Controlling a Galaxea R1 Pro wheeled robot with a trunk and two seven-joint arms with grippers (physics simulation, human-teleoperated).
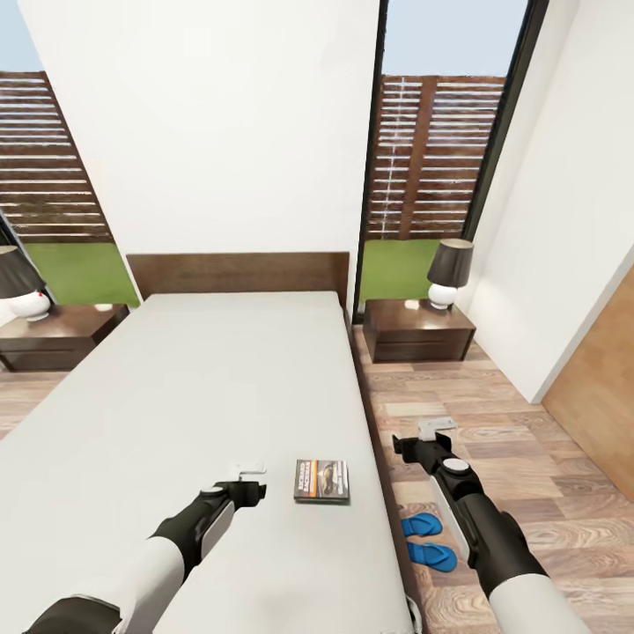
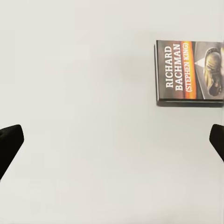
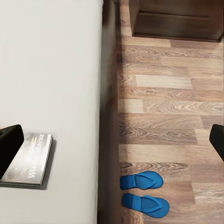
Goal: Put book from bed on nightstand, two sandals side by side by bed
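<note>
The book (image 1: 321, 481) lies flat on the grey mattress of the bed (image 1: 194, 387), close to its right edge. In the left wrist view the book (image 2: 189, 72) shows its orange band and white lettering. My left gripper (image 1: 251, 482) hovers over the mattress just left of the book, open, with its fingers (image 2: 9, 145) spread wide. My right gripper (image 1: 424, 438) hangs open over the floor right of the bed. Two blue sandals (image 1: 421, 526) (image 1: 431, 556) lie side by side on the floor next to the bed; the right wrist view shows them too (image 3: 141, 180) (image 3: 145, 204).
A nightstand (image 1: 418, 330) with a dark-shaded lamp (image 1: 449, 273) stands right of the headboard, and another nightstand (image 1: 53, 335) stands on the left. White walls and tall windows lie behind. Wood floor (image 1: 528, 440) runs along the bed's right side.
</note>
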